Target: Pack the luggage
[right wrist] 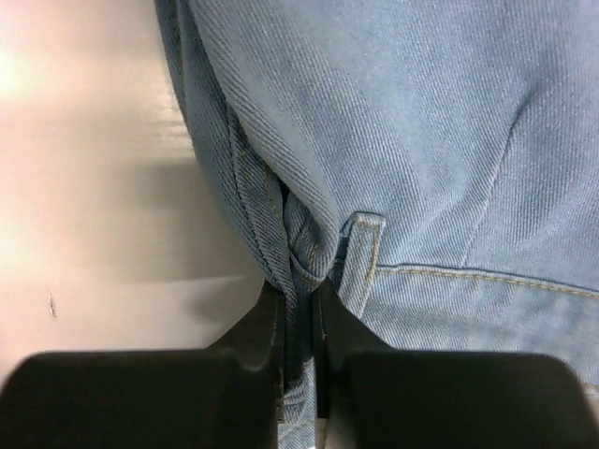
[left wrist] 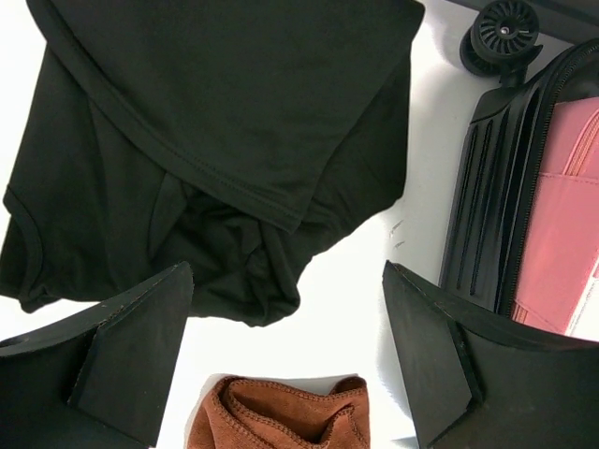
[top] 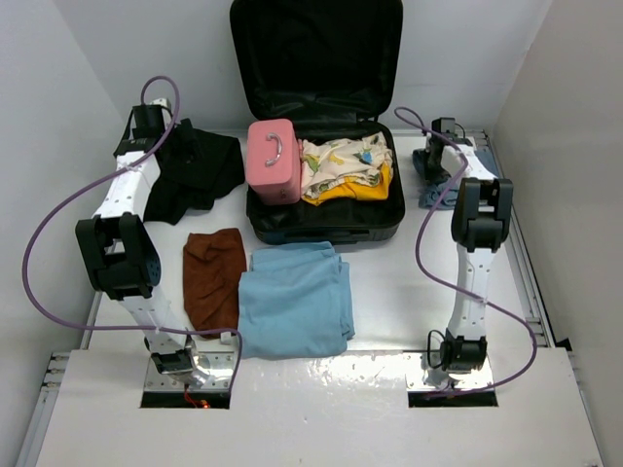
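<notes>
R gripper (right wrist: 298,297) fills the wrist view, jaws nipped tight on a fold of jeans (right wrist: 421,140): blue twill, tan stitching, belt loop. L gripper (left wrist: 288,309) hangs w/ jaws wide over a black jersey shirt (left wrist: 215,122), crumpled, hem stitched. Glossy white table (top: 409,282), plain white walls (top: 58,97) on 3 sides. Luggage (top: 326,233) sits at the back centre, lid up vs the rear wall, ribbed hard shell, fabric lining; inside are a boxy pink case (top: 271,161) and a floral cloth (top: 341,161). Just in front lie a rust-brown cloth (left wrist: 271,416) and a folded lt-blue cloth (top: 292,302).

White table (top: 389,292), glossy near edge; plain white walls (top: 39,97) left, right, back; even bright light.
</notes>
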Robot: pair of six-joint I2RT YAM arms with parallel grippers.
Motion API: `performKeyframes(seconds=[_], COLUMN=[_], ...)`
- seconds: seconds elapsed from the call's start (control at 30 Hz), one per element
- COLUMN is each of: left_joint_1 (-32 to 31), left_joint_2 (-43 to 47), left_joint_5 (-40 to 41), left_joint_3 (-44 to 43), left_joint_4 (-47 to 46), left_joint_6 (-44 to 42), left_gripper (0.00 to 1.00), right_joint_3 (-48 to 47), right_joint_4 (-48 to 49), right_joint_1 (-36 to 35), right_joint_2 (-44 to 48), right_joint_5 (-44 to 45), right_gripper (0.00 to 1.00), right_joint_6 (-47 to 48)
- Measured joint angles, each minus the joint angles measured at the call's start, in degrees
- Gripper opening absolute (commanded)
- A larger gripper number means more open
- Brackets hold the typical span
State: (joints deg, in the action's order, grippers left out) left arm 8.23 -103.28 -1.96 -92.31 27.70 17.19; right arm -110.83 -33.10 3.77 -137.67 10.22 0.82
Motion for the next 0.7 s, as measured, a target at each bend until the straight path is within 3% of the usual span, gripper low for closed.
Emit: performKeyframes(seconds=[0.13,0.27,0.47,0.57,0.7], left_joint_1=[0.0,0.0,0.0,0.0,0.0], left_joint_2=[0.0,0.0,0.0,0.0,0.2], left_joint_5=[-0.1,-0.2,-0.4,-0.7,-0.9], left_joint_3=[0.0,0.4,2.0,2.2,2.2], left_joint_4=[0.1,0.0,0.3,0.3,0.3], left_joint_6=[0.1,0.1,0.1,0.1,0.1], left_gripper=[0.87,0.87,0.87,0.87,0.87], right_joint_3=[0.9,1.4,8.5,11.1,12.2], right_joint_4=[-1.6,-6.1,-7.8,-7.1,-5.5], right_joint_1=[0.5,2.5,5.8,4.7,-0.1], right_joint_2=[1.3,4.1,19.8,26.8,29.5], right_joint_5=[-1.5,-9.7,-22.6,-28.7,-34.2], right_gripper=[0.0,0.0,0.0,0.0,0.0], right_joint_6=[0.2,-2.8,-9.7,-13.6,-18.3])
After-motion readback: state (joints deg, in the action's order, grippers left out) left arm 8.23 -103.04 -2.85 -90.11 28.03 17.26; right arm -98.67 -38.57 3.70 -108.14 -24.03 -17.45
